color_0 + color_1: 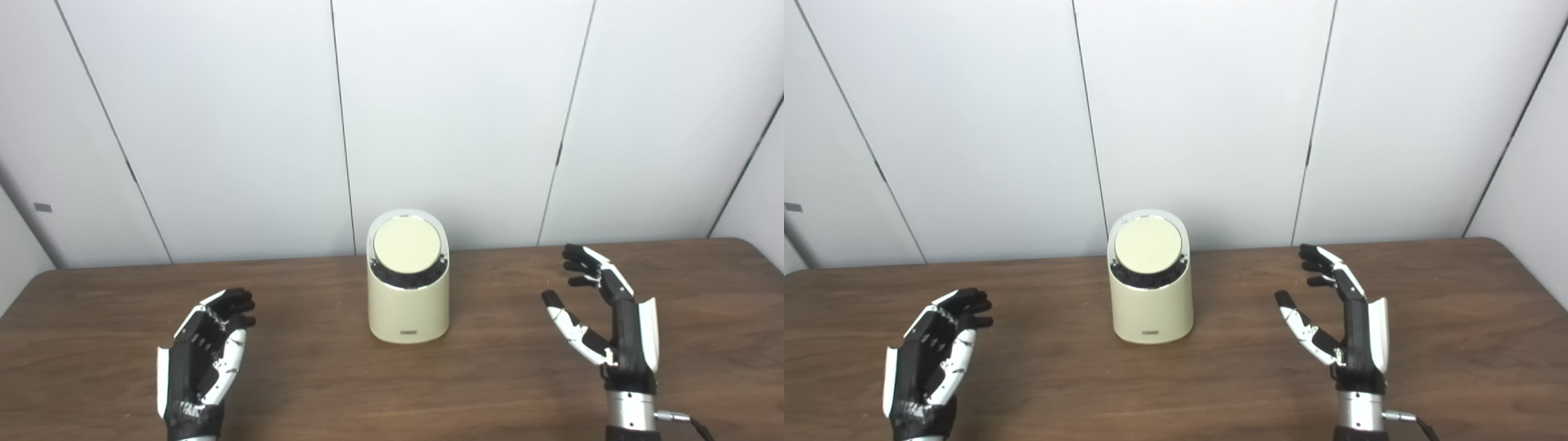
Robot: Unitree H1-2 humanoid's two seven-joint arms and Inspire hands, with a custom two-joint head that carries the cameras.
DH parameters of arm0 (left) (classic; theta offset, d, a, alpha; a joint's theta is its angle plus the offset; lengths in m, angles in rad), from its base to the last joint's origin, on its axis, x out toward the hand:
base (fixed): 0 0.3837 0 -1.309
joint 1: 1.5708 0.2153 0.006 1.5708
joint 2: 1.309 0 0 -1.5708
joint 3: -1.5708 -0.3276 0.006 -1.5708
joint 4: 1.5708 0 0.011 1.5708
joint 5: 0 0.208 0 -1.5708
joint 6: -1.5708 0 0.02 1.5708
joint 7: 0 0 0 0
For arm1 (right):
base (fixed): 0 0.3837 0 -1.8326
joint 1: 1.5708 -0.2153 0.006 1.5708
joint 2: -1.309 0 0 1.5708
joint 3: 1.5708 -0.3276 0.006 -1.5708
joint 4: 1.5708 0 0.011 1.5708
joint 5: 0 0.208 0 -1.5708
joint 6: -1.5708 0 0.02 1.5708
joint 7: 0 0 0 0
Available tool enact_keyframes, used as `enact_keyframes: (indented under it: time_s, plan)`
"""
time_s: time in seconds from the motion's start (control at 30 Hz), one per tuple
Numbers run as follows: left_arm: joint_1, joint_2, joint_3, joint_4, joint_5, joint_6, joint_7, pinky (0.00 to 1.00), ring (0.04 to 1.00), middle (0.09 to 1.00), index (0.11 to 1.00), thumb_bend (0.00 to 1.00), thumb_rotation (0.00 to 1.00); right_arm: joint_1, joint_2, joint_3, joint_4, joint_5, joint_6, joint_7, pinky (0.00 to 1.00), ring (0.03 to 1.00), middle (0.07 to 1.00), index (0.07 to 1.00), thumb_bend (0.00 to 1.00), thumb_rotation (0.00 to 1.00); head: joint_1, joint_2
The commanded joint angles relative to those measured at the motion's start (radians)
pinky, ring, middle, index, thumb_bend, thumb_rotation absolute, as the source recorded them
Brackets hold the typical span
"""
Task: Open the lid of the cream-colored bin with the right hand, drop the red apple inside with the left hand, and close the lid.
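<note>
Only obstacle on the surface (pixel 318 380): cream bin (pixel 408 303), upright, mid-surface, lid (pixel 407 245) closed and tilted toward the camera. Bare surface on both sides of the bin and in front of it. Left robot hand (pixel 205 355) well left of the bin, right robot hand (pixel 603 318) well right, both with fingers spread, holding nothing. White wall (pixel 429 110) close behind the bin, little room there.

No readable text anywhere I look. Small dark label plate (pixel 408 332) low on front of cream bin (pixel 408 306); its marking too small for me to read.
</note>
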State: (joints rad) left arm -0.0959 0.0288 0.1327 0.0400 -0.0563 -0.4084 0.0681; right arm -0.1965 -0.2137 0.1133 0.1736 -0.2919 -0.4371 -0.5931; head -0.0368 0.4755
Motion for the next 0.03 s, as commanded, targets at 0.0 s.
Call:
enact_keyframes:
  time_s: [0.0]
  plan:
    - [-0.015,0.008,0.006,0.003,0.012,-0.017,0.007,0.59,0.68,0.697,0.68,0.31,0.2,0.071,0.011,0.021,0.053,0.059,-0.033,0.006,0.59,0.676,0.705,0.699,0.29,0.25,-0.003,0.003]
